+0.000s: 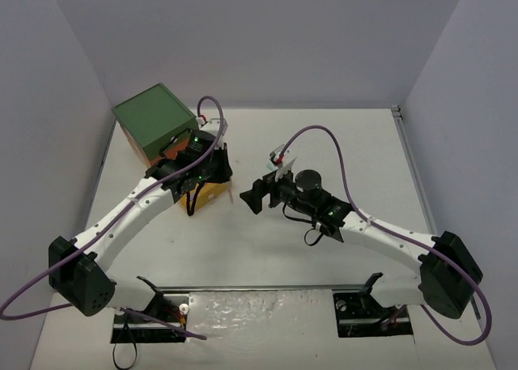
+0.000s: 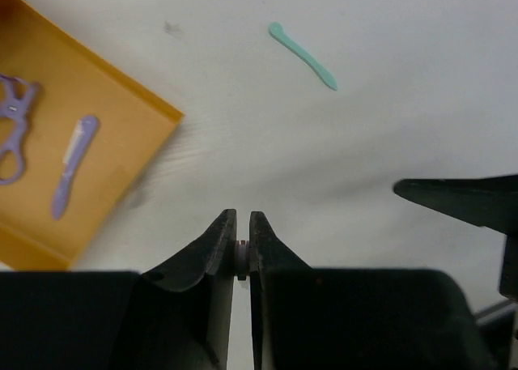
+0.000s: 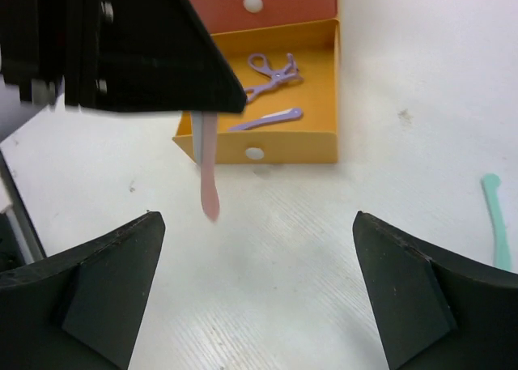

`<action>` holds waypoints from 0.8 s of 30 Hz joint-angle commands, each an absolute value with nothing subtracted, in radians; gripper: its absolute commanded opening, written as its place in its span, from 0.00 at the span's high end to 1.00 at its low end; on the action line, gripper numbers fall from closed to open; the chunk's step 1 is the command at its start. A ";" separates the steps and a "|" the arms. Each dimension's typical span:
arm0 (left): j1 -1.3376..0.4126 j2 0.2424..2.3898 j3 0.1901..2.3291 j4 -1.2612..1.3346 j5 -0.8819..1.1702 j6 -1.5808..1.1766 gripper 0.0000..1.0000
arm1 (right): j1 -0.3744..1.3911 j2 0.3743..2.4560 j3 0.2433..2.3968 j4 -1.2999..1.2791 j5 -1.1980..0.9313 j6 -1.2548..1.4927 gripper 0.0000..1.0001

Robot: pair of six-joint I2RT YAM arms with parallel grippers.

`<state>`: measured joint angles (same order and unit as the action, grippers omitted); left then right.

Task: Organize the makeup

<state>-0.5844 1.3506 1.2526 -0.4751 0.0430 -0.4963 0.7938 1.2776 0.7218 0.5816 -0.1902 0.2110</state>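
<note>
The green-topped box (image 1: 154, 117) stands at the upper left of the white table (image 1: 356, 143). Part of a yellow drawer (image 1: 212, 197) shows at the box's lower right, under the wrist of the left arm (image 1: 137, 204), which reaches up from the lower left corner. The right arm (image 1: 380, 236) extends from the lower right toward centre. The right gripper (image 1: 248, 197) points left, fingers apart, just beside the drawer.

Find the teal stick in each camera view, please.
Top external: partly hidden by the right gripper.
Left wrist: teal stick upper centre, lying flat.
Right wrist: near the right edge.
Shared landmark: the open yellow drawer, far left in left wrist, top centre in right wrist.
</note>
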 commanded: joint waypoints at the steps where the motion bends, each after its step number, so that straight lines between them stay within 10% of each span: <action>1: -0.510 1.433 1.450 -0.650 -0.235 -0.255 1.00 | 0.766 1.219 0.787 0.483 -0.070 0.156 0.00; 10: -0.429 1.765 1.701 -0.783 -0.434 -0.067 0.98 | 0.674 1.237 0.793 0.343 0.044 0.151 0.00; 19: -0.411 1.865 1.784 -0.805 -0.448 -0.064 0.39 | 0.570 1.418 0.931 0.202 0.034 0.119 0.02; 24: -0.413 1.768 1.750 -0.788 -0.402 -0.102 0.25 | 0.557 1.576 1.050 0.149 0.011 0.086 0.08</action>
<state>-0.4175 1.9273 1.7054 -0.7977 -0.4023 -0.0822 0.5684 1.4761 0.9434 0.1800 0.0189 0.1298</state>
